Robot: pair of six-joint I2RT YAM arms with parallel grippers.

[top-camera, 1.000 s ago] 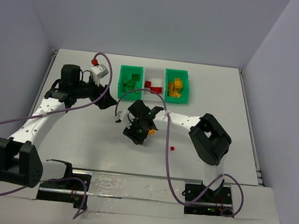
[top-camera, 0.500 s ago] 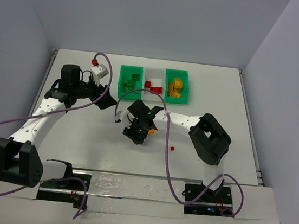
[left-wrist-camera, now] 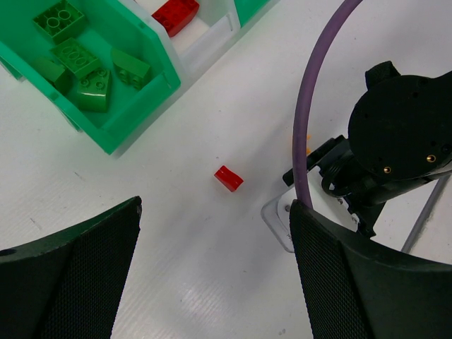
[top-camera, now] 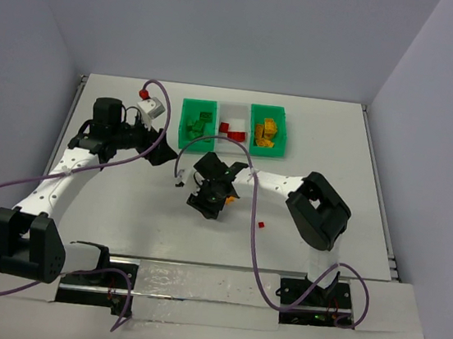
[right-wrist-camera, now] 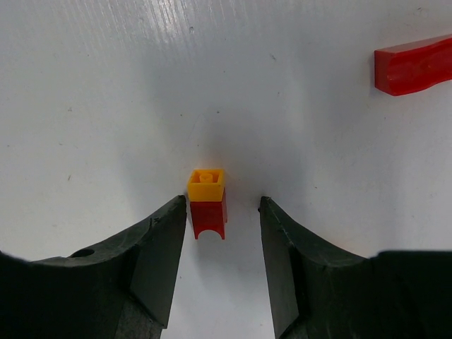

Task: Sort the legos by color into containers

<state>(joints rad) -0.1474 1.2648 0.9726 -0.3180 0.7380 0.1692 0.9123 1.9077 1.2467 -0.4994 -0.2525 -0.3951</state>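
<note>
Yellow brick (right-wrist-camera: 206, 185) joined to a red piece (right-wrist-camera: 208, 219) is lying on the desk (right-wrist-camera: 106, 85) between the right pincer (right-wrist-camera: 222, 206)'s half-open jaws, ungripped. The bins (top-camera: 215, 123) are sitting at its 12 o'clock. Left pincer (left-wrist-camera: 215, 212) is gaping wide, empty.

In the top view, bare table (top-camera: 122, 214) is left open at lower left of centre; the upper centre is blocked by the containers (top-camera: 233, 126). A purple cable (left-wrist-camera: 305, 120) is hung across the right of the left wrist view. Between the fingers (right-wrist-camera: 152, 261) of the right gripper (right-wrist-camera: 222, 208), the gap is partly filled by a yellow-on-red piece (right-wrist-camera: 207, 201), seemingly touching the lower-left finger.
</note>
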